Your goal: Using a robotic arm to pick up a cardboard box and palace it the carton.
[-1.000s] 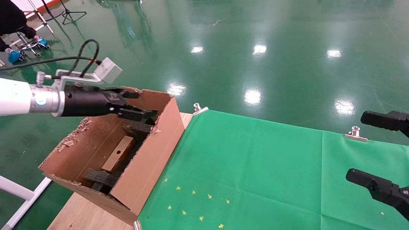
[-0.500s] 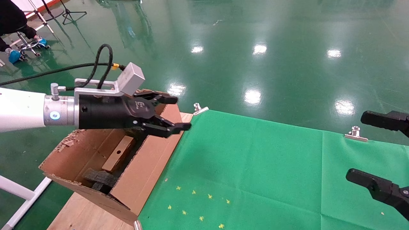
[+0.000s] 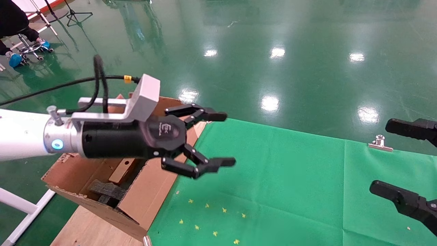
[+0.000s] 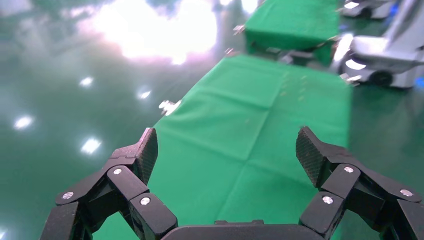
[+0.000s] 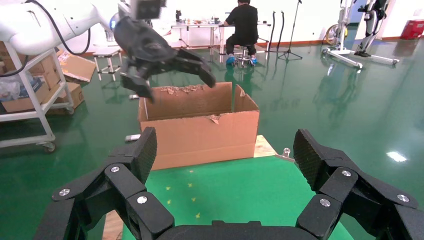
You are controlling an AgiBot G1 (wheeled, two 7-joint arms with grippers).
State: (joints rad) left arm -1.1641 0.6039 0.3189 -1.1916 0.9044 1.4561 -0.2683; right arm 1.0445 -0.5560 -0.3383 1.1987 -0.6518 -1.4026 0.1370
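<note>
The robotic arm's left gripper (image 3: 223,139) is open and empty, held in the air over the carton's right wall and the edge of the green cloth. It also shows in the right wrist view (image 5: 175,72) above the carton. The cardboard box (image 3: 123,169) lies inside the carton (image 3: 150,191), mostly hidden behind the gripper body; its small round hole shows. Black foam blocks (image 3: 106,189) lie beside it. The carton also shows in the right wrist view (image 5: 200,132). In the left wrist view the open fingers (image 4: 142,155) frame only green cloth. My right gripper (image 3: 406,164) is open at the right edge.
A green cloth (image 3: 273,181) covers the table, held by silver clips (image 3: 379,143). Small yellow marks (image 3: 211,215) sit near the front. Bare wood (image 3: 88,225) shows under the carton. A white frame (image 3: 20,212) stands at the left. A seated person (image 5: 245,25) is far behind.
The left gripper has come up out of the carton and moved right towards the green cloth, its fingers still open. The cardboard box stays in the carton. The right gripper has not moved.
</note>
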